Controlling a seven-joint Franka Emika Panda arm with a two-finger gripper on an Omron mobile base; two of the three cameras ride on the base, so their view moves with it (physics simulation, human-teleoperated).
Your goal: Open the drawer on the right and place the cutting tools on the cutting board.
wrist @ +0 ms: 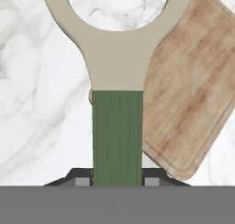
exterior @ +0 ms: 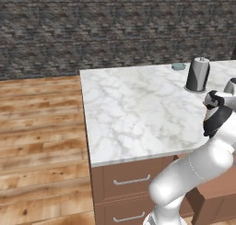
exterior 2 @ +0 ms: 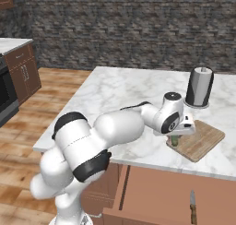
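Nearest, the drawer [exterior 2: 156,192] stands open with a knife [exterior 2: 193,206] left inside, while the claw [wrist: 117,181] pinches the peeler [wrist: 117,126] by its green handle over the left corner of the cutting board [exterior 2: 203,139]. Judging by this, the carry is ending; next comes lowering and letting go. Beyond, the marble worktop [exterior: 133,109] bears a grey cylinder [exterior 2: 199,87] before a stone wall [exterior 2: 129,30].

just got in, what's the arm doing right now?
The tool is shut on the peeler, gripping its green handle, and holds it over the left corner of the cutting board on the marble counter. The drawer below is pulled open, and a knife lies inside it. A grey cylinder stands behind the board.
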